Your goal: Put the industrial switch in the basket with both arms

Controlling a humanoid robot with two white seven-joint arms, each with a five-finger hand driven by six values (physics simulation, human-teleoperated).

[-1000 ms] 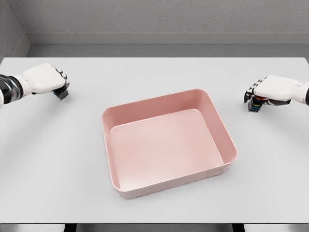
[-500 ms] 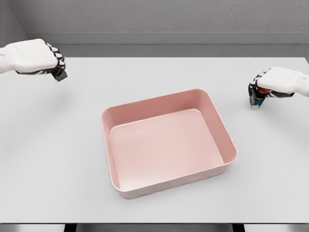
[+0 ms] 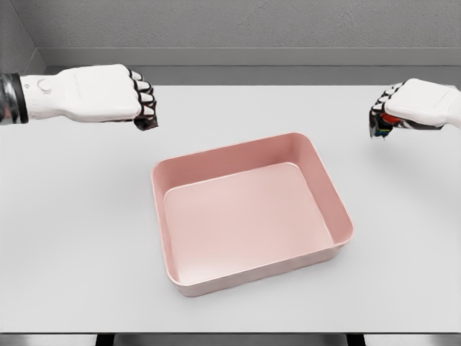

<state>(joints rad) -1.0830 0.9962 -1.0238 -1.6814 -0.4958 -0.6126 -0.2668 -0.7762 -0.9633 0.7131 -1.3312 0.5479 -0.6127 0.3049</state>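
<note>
A pink rectangular basket [image 3: 338,209] lies on the white table at the centre. My left hand [image 3: 140,104] hovers above the table just beyond the basket's far left corner, its fingers curled around a small dark switch [image 3: 147,122] that pokes out below the knuckles. At the right edge my right hand [image 3: 389,115] is raised off the table, shut on another small switch [image 3: 382,125] with red, green and dark parts. Most of each switch is hidden inside the fist.
The white table [image 3: 79,216] runs wide on both sides of the basket. A grey wall stands behind its far edge. Nothing lies inside the basket.
My left hand rose with its switch and travelled far to the right, toward the basket's far left corner. My right hand lifted its switch off the table and drifted slightly upward.
</note>
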